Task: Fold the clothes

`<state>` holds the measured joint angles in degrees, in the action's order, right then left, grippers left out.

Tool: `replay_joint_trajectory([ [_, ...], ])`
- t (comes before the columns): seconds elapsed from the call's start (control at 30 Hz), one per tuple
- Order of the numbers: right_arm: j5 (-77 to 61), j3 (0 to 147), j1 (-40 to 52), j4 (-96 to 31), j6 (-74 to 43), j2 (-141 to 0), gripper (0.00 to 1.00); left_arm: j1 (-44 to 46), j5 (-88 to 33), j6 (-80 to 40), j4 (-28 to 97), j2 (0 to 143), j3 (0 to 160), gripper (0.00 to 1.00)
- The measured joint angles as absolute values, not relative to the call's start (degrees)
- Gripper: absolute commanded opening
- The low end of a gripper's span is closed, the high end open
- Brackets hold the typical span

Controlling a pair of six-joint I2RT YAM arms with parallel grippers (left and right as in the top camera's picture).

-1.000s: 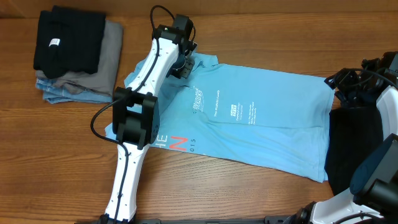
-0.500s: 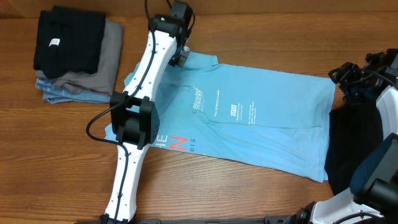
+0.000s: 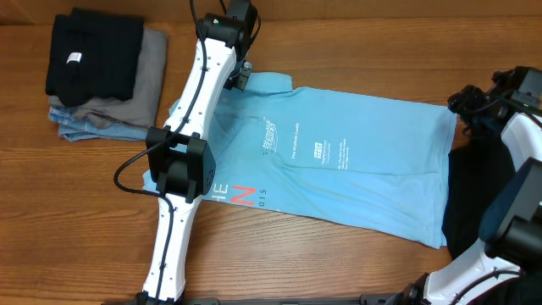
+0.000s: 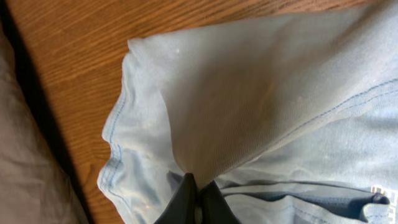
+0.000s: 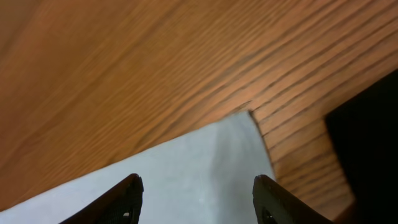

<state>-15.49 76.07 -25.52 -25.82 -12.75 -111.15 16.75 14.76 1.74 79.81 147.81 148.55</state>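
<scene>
A light sky-blue T-shirt (image 3: pixel 356 161) with white and orange-red lettering lies spread across the middle of the table. My left gripper (image 3: pixel 242 78) is at its far left corner. In the left wrist view this gripper (image 4: pixel 198 198) is shut on a pinched fold of the blue fabric (image 4: pixel 249 93), which rises off the wood. My right gripper (image 3: pixel 462 108) hangs over the shirt's far right corner. It is open (image 5: pixel 198 185), with the pale corner (image 5: pixel 205 155) lying between and below its fingers. A black garment (image 3: pixel 467 203) lies at the right, partly under the right arm.
A stack of folded clothes sits at the far left: a black piece (image 3: pixel 93 51) on grey (image 3: pixel 149 76) on denim blue (image 3: pixel 85 125). The left arm (image 3: pixel 179 165) stretches over the shirt's left side. The black garment's edge (image 5: pixel 368 137) is beside the right gripper.
My left gripper has moved toward the far edge and slightly left, drawing the pinched shirt corner with it. The right gripper has shifted only a little and stays open.
</scene>
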Motion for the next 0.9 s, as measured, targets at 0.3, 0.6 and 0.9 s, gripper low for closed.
replay_joint_trajectory([
  [0.3,-11.1,76.1,-25.3,-17.8,-12.3,-118.7,0.60,16.8,12.4,1.2,80.2,147.8,148.6,0.04],
  [0.6,-11.2,76.5,-24.6,-16.6,-11.5,-120.5,0.52,16.8,11.3,0.7,80.2,147.8,148.6,0.04],
  [0.9,-12.7,76.6,-22.7,-16.5,-10.6,-121.3,0.04,16.8,11.2,0.3,81.3,147.8,148.6,0.04],
])
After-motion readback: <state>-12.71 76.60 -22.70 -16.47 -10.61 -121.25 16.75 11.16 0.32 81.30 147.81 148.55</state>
